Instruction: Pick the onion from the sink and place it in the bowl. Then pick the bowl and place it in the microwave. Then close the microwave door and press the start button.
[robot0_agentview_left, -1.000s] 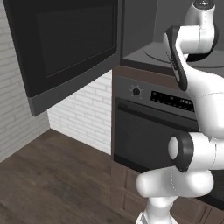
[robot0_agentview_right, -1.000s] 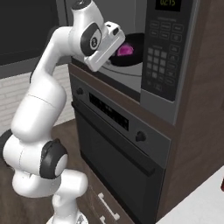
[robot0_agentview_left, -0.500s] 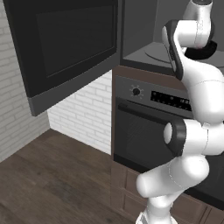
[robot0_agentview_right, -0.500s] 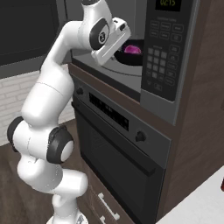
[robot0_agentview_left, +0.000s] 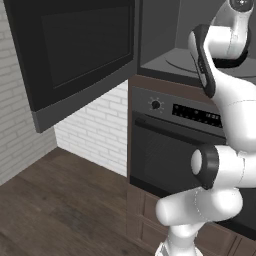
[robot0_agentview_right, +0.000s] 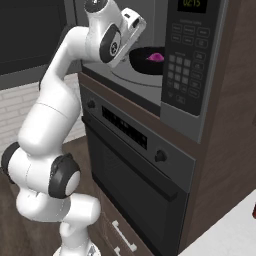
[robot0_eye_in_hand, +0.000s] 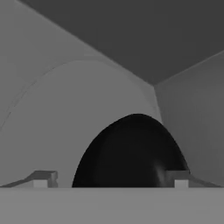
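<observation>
Oven w/ knob and display strip sits directly below the microwave; both fixed, unchanged vs. 1 s ago. Microwave door hangs open to the left, same angle as before.

Arm: upper links have risen and drawn back from the microwave cavity since the earlier frames; wrist now at the cavity mouth.

Turntable plate: grey, round, carries the bowl. Bowl rests on the plate inside the microwave, upright, no longer tilted at the gripper as 1 s ago.

Hand: fingers spread wide, one tip each side of the bowl rim in the hand view, no contact visible; nothing held. Earlier it stood closer over the bowl.

Onion: magenta, lies inside the bowl, toward its right side.
</observation>
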